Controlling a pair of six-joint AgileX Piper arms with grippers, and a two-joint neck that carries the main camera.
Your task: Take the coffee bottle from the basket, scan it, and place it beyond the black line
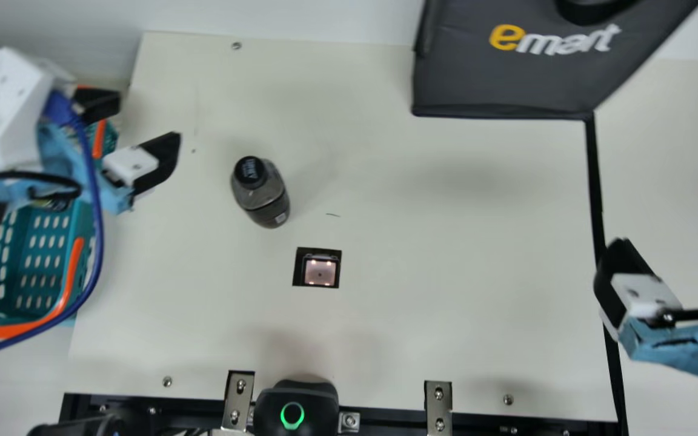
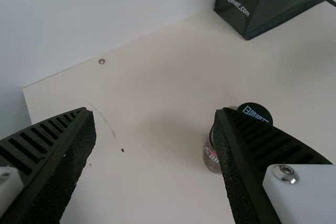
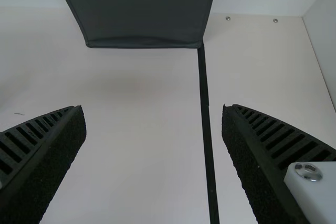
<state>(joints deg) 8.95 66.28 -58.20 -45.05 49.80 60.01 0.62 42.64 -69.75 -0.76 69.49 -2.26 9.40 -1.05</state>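
Observation:
My left gripper [image 1: 141, 127] is over the basket's right side, its fingers spread with nothing between them. The coffee bottle [image 1: 264, 200], dark with a black cap, stands on the table to that gripper's right, apart from it. In the left wrist view, the gripper [image 2: 155, 114] is open and one finger partly covers the bottle [image 2: 211, 160]. My right gripper [image 1: 673, 251] is at the right, by the black line [image 1: 594, 181]. In the right wrist view the gripper [image 3: 154, 108] is open and empty, with the black line [image 3: 206, 124] beyond its fingers.
The teal basket [image 1: 76, 260] with orange trim is at the left, partly under my left arm. A scanner [image 1: 320, 270] is set in the table in front of the bottle. A dark bag [image 1: 506, 85] stands at the back right.

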